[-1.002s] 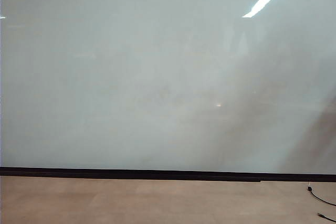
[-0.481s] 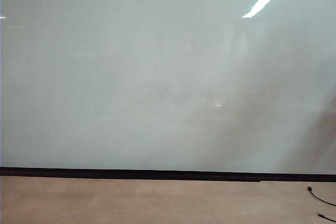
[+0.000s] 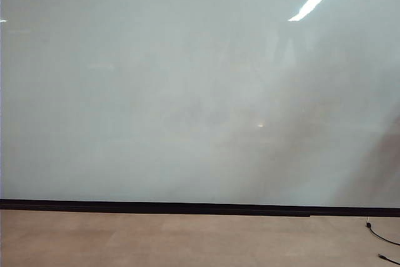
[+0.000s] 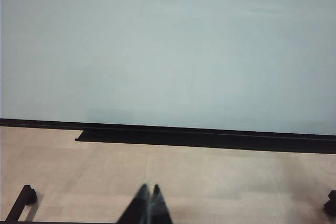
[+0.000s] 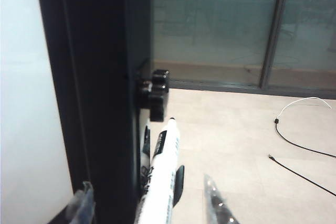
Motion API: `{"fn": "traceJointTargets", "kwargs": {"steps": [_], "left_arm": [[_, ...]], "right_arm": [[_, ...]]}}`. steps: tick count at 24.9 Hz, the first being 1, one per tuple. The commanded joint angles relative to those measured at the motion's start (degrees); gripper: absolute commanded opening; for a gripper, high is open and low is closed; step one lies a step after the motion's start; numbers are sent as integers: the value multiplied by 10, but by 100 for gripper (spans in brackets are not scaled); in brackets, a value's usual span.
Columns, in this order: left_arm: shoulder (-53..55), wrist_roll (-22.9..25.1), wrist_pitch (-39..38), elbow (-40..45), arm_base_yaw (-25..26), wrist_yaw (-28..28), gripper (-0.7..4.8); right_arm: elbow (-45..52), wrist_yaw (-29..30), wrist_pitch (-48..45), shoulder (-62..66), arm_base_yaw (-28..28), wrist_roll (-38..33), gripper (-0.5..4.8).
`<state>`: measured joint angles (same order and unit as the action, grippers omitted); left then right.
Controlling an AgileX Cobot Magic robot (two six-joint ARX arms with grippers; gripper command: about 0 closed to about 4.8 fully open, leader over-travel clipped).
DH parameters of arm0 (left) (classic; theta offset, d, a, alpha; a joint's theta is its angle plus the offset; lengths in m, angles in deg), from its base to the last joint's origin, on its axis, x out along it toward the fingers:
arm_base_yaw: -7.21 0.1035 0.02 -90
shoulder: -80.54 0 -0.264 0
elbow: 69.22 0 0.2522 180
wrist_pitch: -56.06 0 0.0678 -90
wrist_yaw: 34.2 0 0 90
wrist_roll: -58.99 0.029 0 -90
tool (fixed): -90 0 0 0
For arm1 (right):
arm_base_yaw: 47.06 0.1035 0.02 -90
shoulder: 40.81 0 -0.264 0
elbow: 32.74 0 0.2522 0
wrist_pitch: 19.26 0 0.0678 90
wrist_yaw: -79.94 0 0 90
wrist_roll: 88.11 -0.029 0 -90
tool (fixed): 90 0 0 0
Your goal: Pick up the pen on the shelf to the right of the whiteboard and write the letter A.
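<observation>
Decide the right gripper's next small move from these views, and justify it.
Probably close the right gripper on the pen: the white marker lies between its translucent fingers, which look apart with gaps beside it. The whiteboard is blank, so writing waits. The left gripper sits shut, idle, facing the board.

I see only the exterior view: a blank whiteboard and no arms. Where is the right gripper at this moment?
Observer: The right gripper is beside the black side frame, with the pen between its fingers.
Operator: Is it closed on the pen?
Observer: No. Its fingers stand apart, one on each side of the pen, and do not touch it.
Operator: And the left gripper?
Observer: The left gripper is shut and holds nothing. It faces the lower part of the whiteboard.
</observation>
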<state>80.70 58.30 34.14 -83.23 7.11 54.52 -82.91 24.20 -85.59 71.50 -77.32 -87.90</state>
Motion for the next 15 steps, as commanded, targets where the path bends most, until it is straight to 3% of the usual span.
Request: {"fn": "traceJointTargets", "kwargs": {"steps": [1, 15], "left_arm": [[0, 2, 5, -1, 0, 0, -5], [0, 2, 5, -1, 0, 0, -4]], "right_arm": [[-2, -3, 1, -2, -1, -2, 260], [-2, -14, 6, -2, 1, -23, 260]]}}
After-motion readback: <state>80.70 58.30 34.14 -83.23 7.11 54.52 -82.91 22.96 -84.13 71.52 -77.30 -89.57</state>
